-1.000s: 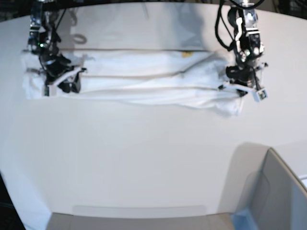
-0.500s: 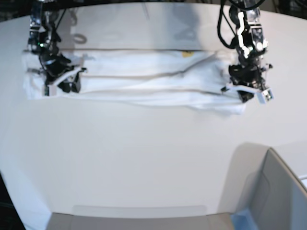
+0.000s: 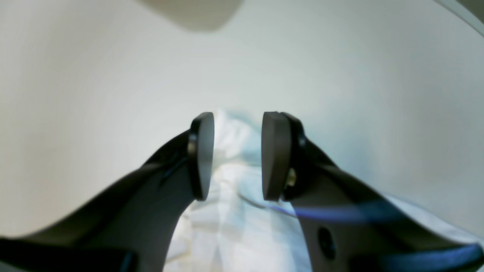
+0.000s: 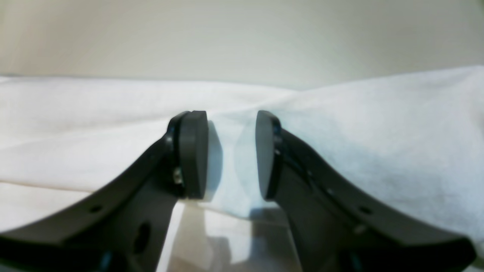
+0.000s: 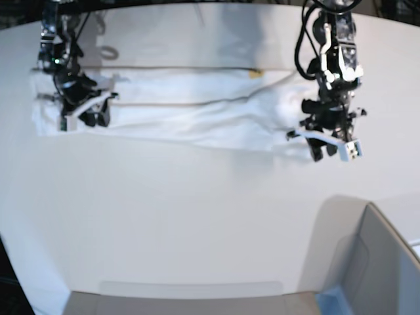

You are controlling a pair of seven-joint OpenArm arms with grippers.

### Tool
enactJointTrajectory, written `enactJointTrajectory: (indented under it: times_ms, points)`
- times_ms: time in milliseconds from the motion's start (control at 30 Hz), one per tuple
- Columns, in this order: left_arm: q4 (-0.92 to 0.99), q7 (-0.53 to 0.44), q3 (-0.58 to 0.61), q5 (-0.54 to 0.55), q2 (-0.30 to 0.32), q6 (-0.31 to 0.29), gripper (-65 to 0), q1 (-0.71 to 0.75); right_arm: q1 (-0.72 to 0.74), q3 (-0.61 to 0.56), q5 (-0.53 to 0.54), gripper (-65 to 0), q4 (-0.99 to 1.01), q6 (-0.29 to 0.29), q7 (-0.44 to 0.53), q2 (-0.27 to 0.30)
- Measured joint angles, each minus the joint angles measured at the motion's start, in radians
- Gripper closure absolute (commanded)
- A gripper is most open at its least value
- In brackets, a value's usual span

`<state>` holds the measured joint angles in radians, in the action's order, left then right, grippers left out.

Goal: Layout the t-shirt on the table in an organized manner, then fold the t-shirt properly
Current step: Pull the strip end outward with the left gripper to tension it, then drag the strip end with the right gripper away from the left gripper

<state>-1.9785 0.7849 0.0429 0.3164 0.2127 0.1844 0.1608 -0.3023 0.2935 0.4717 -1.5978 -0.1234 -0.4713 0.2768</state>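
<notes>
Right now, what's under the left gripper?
Under the left gripper, whose jaws stand apart, lies crumpled white cloth of the t-shirt, with the table beyond. The gripper arms cover the cloth on both sides.

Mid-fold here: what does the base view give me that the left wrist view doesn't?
Only the base view shows the whole folded t-shirt as a long band, the right gripper at its other end, and the grey bin. Only the left wrist view shows the left gripper jaws apart, nothing pinched, over a crumpled shirt end. Both show the white table.
</notes>
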Motion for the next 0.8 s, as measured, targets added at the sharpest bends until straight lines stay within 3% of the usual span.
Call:
enactJointTrajectory:
  times_ms: [133, 233, 500, 600, 800]
  points:
    - [0.09, 0.025, 0.133, 0.013, 0.026, -0.011, -22.2, -0.075, -0.002, 0.001, 0.001, -22.2, 0.0, 0.0, 0.001, 0.0]
    - [0.207, -0.003, 0.14, 0.011, 0.026, -0.01, -22.2, -0.134, -0.003, 0.002, 0.0, -22.2, -0.002, 0.0, 0.001, 0.0]
    - [0.409, -0.038, -0.083, 0.006, 0.022, -0.001, -21.9, -0.18, -0.014, 0.004, 0.0, -22.2, -0.008, 0.0, 0.004, 0.002]
    - [0.378, -0.04, -0.137, 0.007, 0.01, -0.006, -20.2, -0.188, -0.029, 0.024, -0.001, -22.2, -0.042, 0.0, -0.019, -0.007]
    - [0.114, -0.051, -0.161, 0.006, -0.047, -0.002, -19.8, -0.106, -0.05, 0.063, -0.004, -22.2, -0.172, 0.011, -0.019, -0.004]
